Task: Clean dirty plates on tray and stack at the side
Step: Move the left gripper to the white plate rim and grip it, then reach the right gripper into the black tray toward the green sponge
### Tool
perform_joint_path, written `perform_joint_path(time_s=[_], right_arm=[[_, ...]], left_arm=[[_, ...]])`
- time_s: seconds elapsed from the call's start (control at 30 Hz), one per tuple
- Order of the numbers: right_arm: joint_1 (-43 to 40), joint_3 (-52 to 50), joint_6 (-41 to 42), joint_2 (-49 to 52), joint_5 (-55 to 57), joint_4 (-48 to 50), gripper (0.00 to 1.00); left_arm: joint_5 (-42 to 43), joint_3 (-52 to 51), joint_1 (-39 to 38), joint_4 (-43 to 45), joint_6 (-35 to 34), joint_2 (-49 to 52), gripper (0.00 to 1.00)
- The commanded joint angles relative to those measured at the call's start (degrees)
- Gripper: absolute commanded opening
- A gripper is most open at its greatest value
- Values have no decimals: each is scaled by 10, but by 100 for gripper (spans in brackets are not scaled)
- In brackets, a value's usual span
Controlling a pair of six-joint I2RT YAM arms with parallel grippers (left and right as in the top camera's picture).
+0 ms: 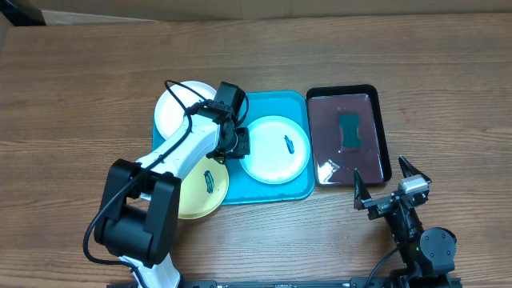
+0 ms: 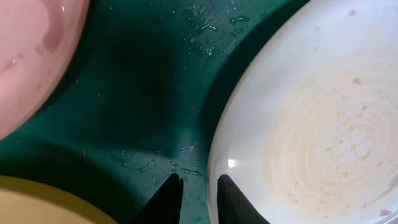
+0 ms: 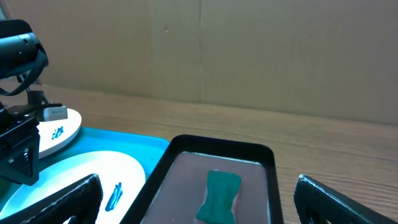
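Note:
The turquoise tray lies mid-table. The pale mint-blue plate lies on it with a teal smear, and also shows in the left wrist view and right wrist view. The white plate sits at the tray's far-left corner. The yellow-green plate, also smeared, overhangs the tray's near-left edge. My left gripper is nearly closed across the mint plate's left rim, one finger on the tray, one over the plate. My right gripper is open and empty.
A black tray of dark liquid with a teal sponge stands right of the turquoise tray; it also shows in the right wrist view. The right gripper hovers just in front of it. Water droplets lie on the turquoise tray.

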Motion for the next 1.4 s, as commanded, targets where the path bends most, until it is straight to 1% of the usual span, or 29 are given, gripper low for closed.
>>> perform_joint_path(time_s=[0.0,0.4,0.7,0.77,0.87,0.9,0.97,1.1,1.17,1.27,1.3,1.33,1.37], right_arm=[[-2,-6,2,-5,5,3,100],[-2,-6,2,-5,5,3,100],[-2,-6,-2,-5,5,10,100],[-2,-6,-1,-5,4,23,100],[-1,-5,26,-5,-30,58,100],[-1,7,51,-5,-31,54,100],[-2,38,69,-3,-20,32,100],[-2,135,78,36,10,-34,100],[-2,197,77,77,24,-75,100],[-2,308,69,170,32,-150,100],[-2,349,66,209,31,-180,100],[-2,384,64,242,31,-207,100],[-2,419,64,276,31,-235,100]], left_arm=[[-10,-6,-8,1,-16,9,22],[-10,-8,-9,0,-16,9,21],[-10,-10,-9,4,-16,9,19],[-10,-10,-9,4,-16,10,20],[-10,-10,-9,5,-16,10,21],[-10,-10,-9,5,-16,10,19],[-10,-10,-9,6,-16,10,16],[-10,-12,-9,8,-16,10,18],[-10,-14,-9,11,-16,10,18],[-9,-20,-9,22,-17,10,17],[-7,-21,-9,23,-18,10,15],[-5,-21,-9,23,-18,10,11],[-4,-21,-9,23,-18,10,8]])
